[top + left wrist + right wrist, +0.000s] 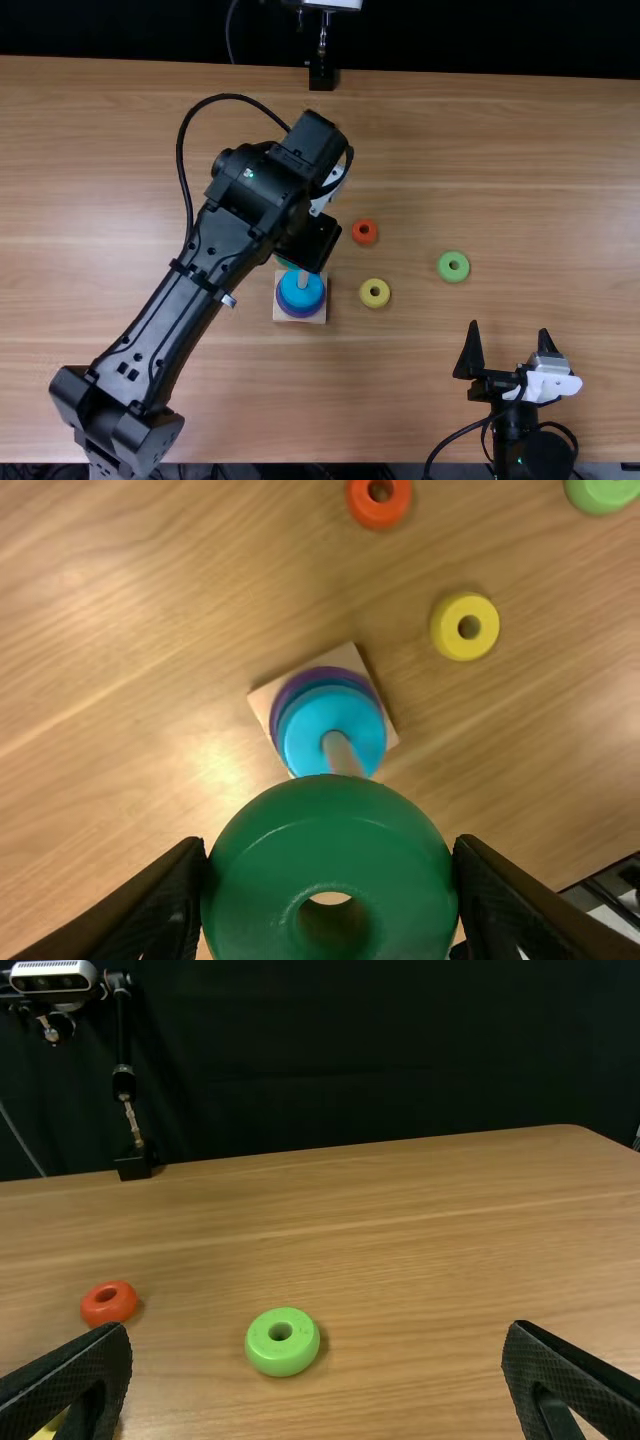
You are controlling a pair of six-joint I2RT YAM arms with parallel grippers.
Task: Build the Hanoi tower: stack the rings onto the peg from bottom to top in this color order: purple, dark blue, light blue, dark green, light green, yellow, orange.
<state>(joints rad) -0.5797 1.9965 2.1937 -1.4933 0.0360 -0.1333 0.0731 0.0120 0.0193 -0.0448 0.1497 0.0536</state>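
My left gripper [308,243] is above the peg's base in the top view. Seen from its wrist, the left gripper [330,850] is shut on the dark green ring [330,825], held near the peg [342,752]. On the square base [391,736] lie the purple ring [283,702] and, above it, blue rings with a light blue one [320,720] on top. Off to the peg's right lie the yellow ring [374,293], the orange-red ring [365,232] and the light green ring [453,266]. My right gripper [510,332] stands open near the front edge; its wrist view shows the right gripper [318,1335] with fingers wide apart.
The wooden table [560,180] extends around the rings. A camera stand [322,76] is at the table's far edge, with a dark curtain [380,1060] behind. The left arm [180,320] crosses the table's left part diagonally.
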